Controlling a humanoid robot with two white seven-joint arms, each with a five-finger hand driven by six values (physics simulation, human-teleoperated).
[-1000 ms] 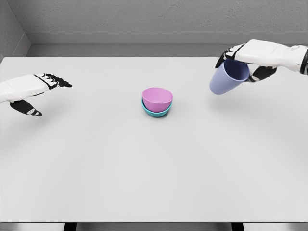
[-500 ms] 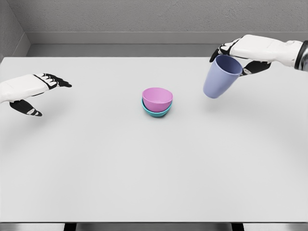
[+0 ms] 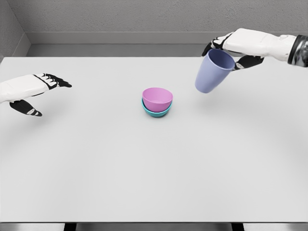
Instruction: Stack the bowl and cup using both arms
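1. The right hand [image 3: 234, 48] is reaching in from the upper right edge of the head view, its fingers wrapping the rim end of a lavender cup [image 3: 213, 71].
2. The cup is hanging clear of the white table [image 3: 154, 163], tilting so that its open mouth is facing up and to the right while its closed base is pointing down and to the left.
3. Dark fingertips [image 3: 210, 48] are showing at the far side of the cup's rim, and another dark finger is curling behind the rim on the right.
4. A pink bowl [image 3: 157, 98] is sitting nested inside a teal bowl [image 3: 156, 113] near the middle of the table, both upright.
5. The cup is hovering above and to the right of the nested bowls, apart from them and touching neither.
6. The left hand [image 3: 34, 89] is hovering at the left edge of the table, well apart from the bowls, its fingers stretching out flat towards the right and its thumb hanging below, holding nothing.
7. A grey wall [image 3: 120, 17] is running behind the table's far edge.
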